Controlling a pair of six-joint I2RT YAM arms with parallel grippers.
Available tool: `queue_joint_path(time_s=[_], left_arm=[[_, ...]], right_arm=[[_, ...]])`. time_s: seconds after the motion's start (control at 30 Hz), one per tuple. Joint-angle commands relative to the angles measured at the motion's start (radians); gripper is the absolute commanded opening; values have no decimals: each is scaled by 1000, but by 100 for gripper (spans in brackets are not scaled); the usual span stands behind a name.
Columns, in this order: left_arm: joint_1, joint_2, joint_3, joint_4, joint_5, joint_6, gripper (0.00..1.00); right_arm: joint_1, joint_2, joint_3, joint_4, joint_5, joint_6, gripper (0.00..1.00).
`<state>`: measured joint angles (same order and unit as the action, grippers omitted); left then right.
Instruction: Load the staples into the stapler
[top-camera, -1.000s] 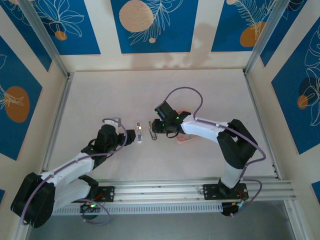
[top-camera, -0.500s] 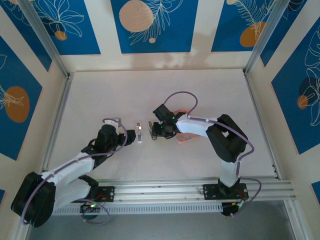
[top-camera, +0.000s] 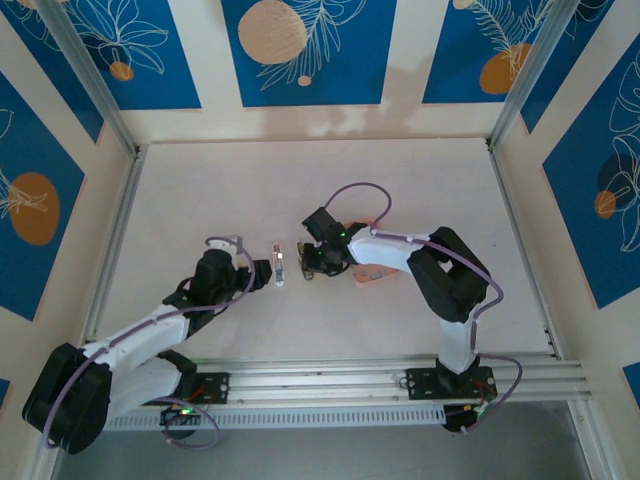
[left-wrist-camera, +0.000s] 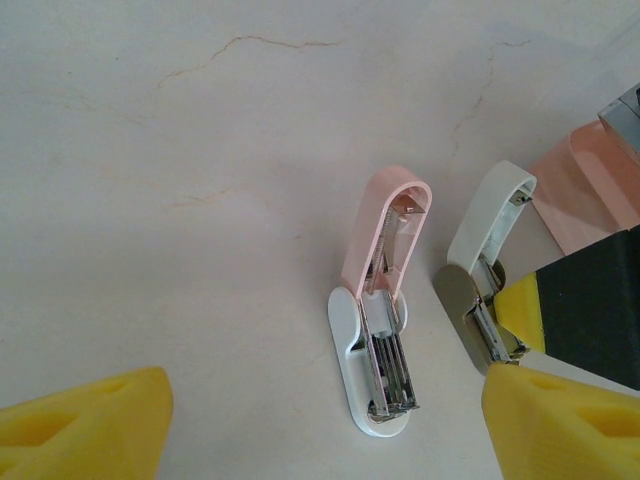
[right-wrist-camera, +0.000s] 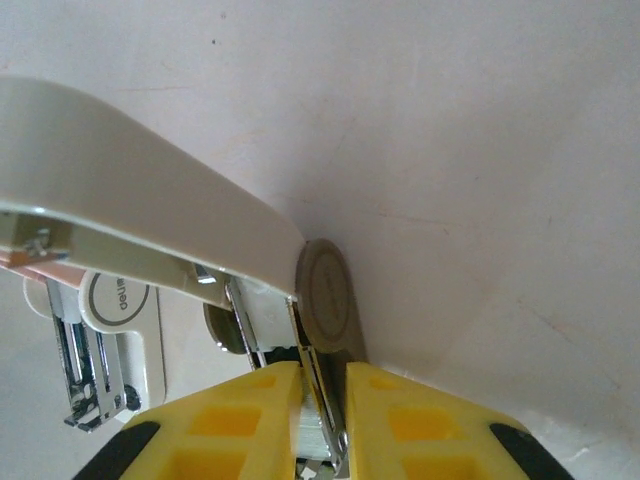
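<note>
Two staplers lie open side by side. The pink-and-white stapler (left-wrist-camera: 378, 320) lies between my left gripper's (left-wrist-camera: 325, 440) wide-open yellow fingers, untouched. Its metal channel faces up. The grey-and-white stapler (left-wrist-camera: 482, 262) sits just to its right, lid raised. My right gripper (right-wrist-camera: 322, 400) is down on that stapler's metal channel. Its fingers are nearly together, pinching a pale ridged strip of staples (right-wrist-camera: 308, 432) against the channel's rail. In the top view the right gripper (top-camera: 312, 265) meets the grey stapler (top-camera: 303, 262), and the left gripper (top-camera: 262, 270) faces the pink stapler (top-camera: 280, 265).
A salmon-pink tray (top-camera: 368, 272) lies just right of the staplers, under the right arm; its corner (left-wrist-camera: 585, 190) shows in the left wrist view. Low walls and metal rails enclose the pale tabletop (top-camera: 220, 190).
My right gripper has shifted a little left and down onto the grey stapler, and its fingers have drawn closer together. The left arm and both staplers have stayed put.
</note>
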<state>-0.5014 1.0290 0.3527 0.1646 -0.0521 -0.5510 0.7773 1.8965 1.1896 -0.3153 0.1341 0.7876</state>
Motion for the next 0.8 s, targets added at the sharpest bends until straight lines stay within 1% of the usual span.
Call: queue_joint_path(time_s=[0.0,0.2,0.5,0.63,0.77], left_arm=[[12,1,18,10,16,-10,81],[11,-9,18,5,24,-16,81],[11,-25,29,-4,27,-15,80],[11,-16,35,2,32,-18,80],[12,-5,40,14,32,-18,80]], right_arm=[[30,14,4,-101,5,7,19],[49,-39,10,-130,24,13,19],[27,-180,59,-218,83,-31,25],[-27,-249,56,-294,90,-23,28],[-145,-288,58,-412,62,-9,32]])
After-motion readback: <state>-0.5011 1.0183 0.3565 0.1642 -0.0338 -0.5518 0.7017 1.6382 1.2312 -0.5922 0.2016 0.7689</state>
